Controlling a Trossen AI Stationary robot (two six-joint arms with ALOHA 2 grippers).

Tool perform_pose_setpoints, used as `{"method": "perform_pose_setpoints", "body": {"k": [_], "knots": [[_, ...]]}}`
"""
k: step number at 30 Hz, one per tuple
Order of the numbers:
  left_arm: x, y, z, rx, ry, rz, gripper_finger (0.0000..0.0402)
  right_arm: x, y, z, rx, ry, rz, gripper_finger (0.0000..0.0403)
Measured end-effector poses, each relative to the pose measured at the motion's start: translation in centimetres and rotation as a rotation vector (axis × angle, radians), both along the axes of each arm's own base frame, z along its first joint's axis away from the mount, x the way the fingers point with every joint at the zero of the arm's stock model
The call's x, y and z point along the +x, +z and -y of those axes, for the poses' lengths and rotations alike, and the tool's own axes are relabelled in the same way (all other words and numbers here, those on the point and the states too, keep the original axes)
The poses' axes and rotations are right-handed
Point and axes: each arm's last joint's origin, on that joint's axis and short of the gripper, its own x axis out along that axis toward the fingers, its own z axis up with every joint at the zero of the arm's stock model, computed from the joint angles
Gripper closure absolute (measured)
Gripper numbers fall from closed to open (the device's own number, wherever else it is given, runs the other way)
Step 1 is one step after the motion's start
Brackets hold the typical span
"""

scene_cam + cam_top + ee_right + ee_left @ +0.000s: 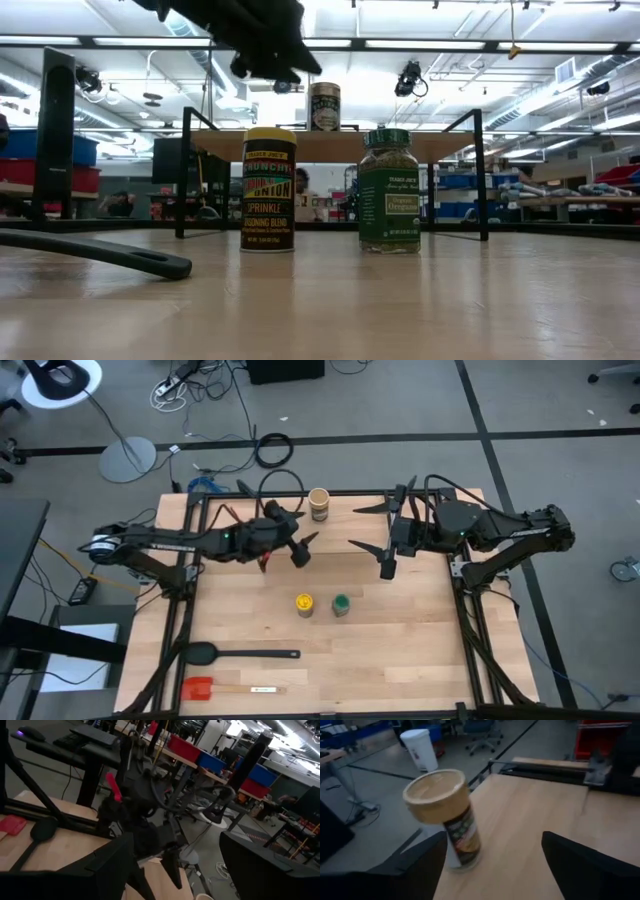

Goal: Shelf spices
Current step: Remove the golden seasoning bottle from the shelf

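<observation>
The tan-topped spice jar (318,503) (447,820) stands upright on its base on the light-wood shelf (350,498) (330,146), near the shelf's far edge. My left gripper (305,528) (492,865) hovers open just short of it, and the jar stands ahead of one finger, not between the two. The yellow-lidded jar (304,604) (269,190) and the green-lidded jar (341,605) (390,190) stand side by side on the tabletop in front of the shelf. My right gripper (362,528) (175,865) hangs open above the shelf's right half with nothing between its fingers.
A black spoon (240,654) (100,255) and a red spatula (215,688) lie near the table's near left corner. The shelf's thin black legs (481,175) stand behind the two jars. Bare tabletop lies to the right of the green jar.
</observation>
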Motion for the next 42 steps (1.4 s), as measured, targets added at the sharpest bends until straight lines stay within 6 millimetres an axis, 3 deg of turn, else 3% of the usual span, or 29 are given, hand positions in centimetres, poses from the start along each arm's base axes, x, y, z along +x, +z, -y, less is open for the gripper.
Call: {"method": "perform_pose_setpoints", "body": {"k": [11, 23, 33, 42], "knots": [[0.7, -1.4, -3.3, -0.039, 0.096, 0.006, 0.003, 0.0, -0.1, 0.0, 0.006, -0.001, -0.004, 0.0109], [0.8, -1.2, -5.3, -0.077, 0.063, 0.079, 0.003, 0.0, -0.1, 0.1, 0.014, -0.006, -0.005, 0.0109], [2.3, -3.3, -7.2, -0.113, 0.042, 0.118, 0.003, 0.1, -0.1, 0.5, 0.035, -0.021, 0.0, 0.0109], [4.1, -2.5, -8.8, -0.103, 0.018, 0.189, 0.0062, 0.1, -0.1, 0.7, 0.032, -0.029, -0.001, 0.0109]]}}
